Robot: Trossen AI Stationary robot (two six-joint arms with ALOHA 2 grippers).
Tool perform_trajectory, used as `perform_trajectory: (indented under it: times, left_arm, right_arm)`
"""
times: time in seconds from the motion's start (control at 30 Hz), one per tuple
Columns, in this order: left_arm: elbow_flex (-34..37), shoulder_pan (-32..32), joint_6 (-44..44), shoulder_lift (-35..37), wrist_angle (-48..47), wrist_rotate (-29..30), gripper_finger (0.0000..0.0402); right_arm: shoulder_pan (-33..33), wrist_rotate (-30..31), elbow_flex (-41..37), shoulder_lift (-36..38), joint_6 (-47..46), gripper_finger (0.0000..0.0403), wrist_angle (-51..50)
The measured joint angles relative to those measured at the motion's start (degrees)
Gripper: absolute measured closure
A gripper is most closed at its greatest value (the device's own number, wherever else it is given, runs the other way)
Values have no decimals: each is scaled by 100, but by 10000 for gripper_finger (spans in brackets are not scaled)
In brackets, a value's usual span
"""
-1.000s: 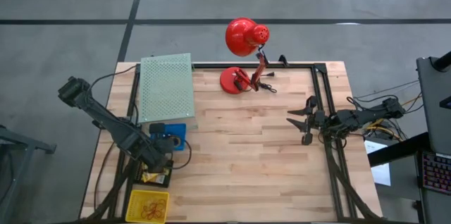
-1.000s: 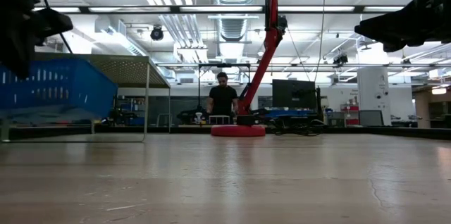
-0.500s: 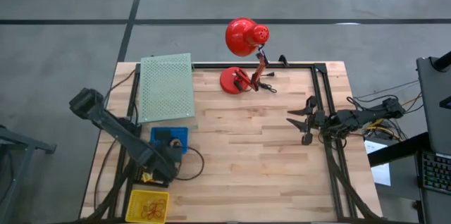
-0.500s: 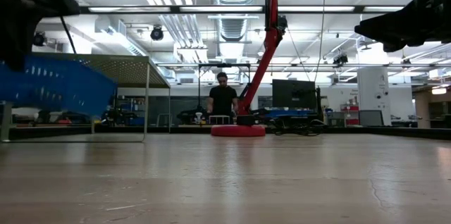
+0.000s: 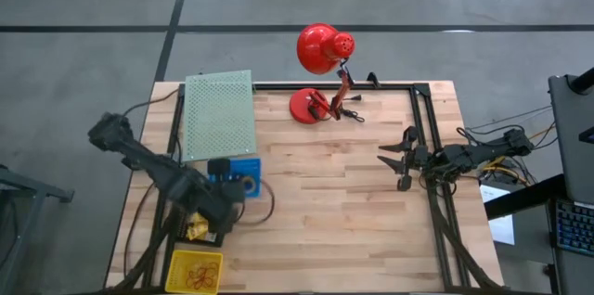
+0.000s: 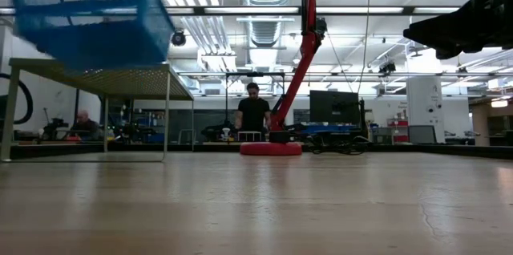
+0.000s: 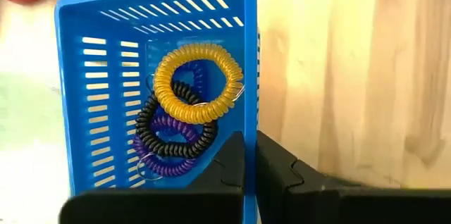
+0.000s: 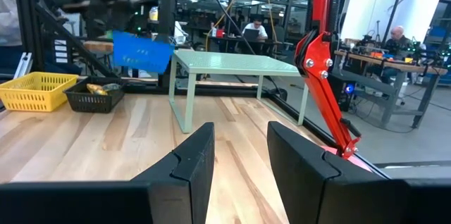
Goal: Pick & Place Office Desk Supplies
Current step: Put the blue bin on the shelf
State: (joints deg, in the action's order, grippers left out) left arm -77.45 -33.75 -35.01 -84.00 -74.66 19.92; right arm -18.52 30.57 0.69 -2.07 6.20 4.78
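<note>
A blue slotted basket [image 5: 245, 174] hangs in the air over the table's left part; the low view shows the basket [image 6: 92, 22] well above the tabletop. Inside it lie a yellow coil ring [image 7: 197, 83], a black one [image 7: 173, 129] and a purple one [image 7: 165, 162]. My left gripper [image 7: 250, 141] is shut on the basket's wall, coming from above. My right gripper [image 5: 401, 160] waits open at the table's right side, level, with nothing between its fingers [image 8: 236, 157]. My left gripper pinches one side wall of the basket at its top rim [image 7: 249, 115], one finger inside the basket and one outside. The fingers slant down from above. The basket hangs below them, slightly tilted, clear of the table, with the coil rings resting on its floor.
A pale green perforated stand [image 5: 219, 114] sits at the far left, just beyond the basket. A red desk lamp [image 5: 320, 72] stands at the far middle. A yellow basket [image 5: 195, 270] and a black tray [image 5: 200, 232] with yellow pieces sit on the table at the near left. Bare wood lies mid-table.
My left gripper has risen, staying shut on the blue basket, and has shifted a little toward the table's right. The basket has gone from low near the tabletop to high above it, lifted clear.
</note>
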Motion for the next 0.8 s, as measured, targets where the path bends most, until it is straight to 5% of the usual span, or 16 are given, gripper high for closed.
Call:
perform_trajectory:
  times: [0.57,0.8]
  left_arm:
    - [-675,3356,2021,1570,-898,-312,388]
    - [-669,3641,2416,1461,-874,-487,388]
  right_arm:
    - [2,0,0,0,0,275,0]
    - [2,0,0,0,0,275,0]
